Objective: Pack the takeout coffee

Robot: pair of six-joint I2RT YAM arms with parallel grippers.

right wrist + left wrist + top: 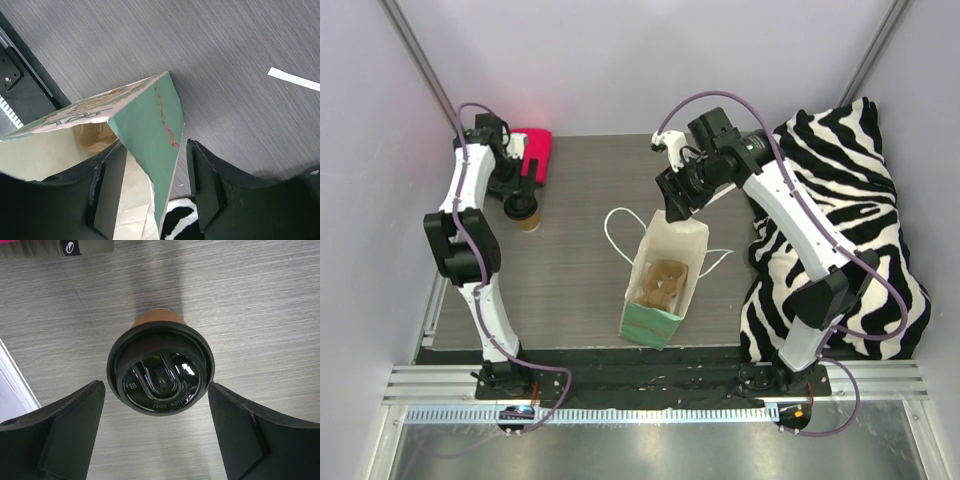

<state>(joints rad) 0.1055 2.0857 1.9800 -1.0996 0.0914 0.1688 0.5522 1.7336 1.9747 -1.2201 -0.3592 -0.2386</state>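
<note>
The takeout coffee is a tan paper cup (528,218) with its black lid (161,370) on, standing upright at the table's left side. My left gripper (156,386) hovers over it, open, with a finger on either side of the lid and neither touching it. The white-and-green paper bag (651,325) stands open in the middle of the table. My right gripper (150,190) is open at the bag's far top edge. One finger (107,200) is inside the bag and the other (205,185) outside, with the green folded wall (147,130) between them.
A beige pulp cup carrier (665,283) lies inside the bag. The bag's white handles (616,236) hang out over the table. A pink and black object (536,152) lies at the back left beside the left arm. A zebra-striped cloth (840,180) covers the right side.
</note>
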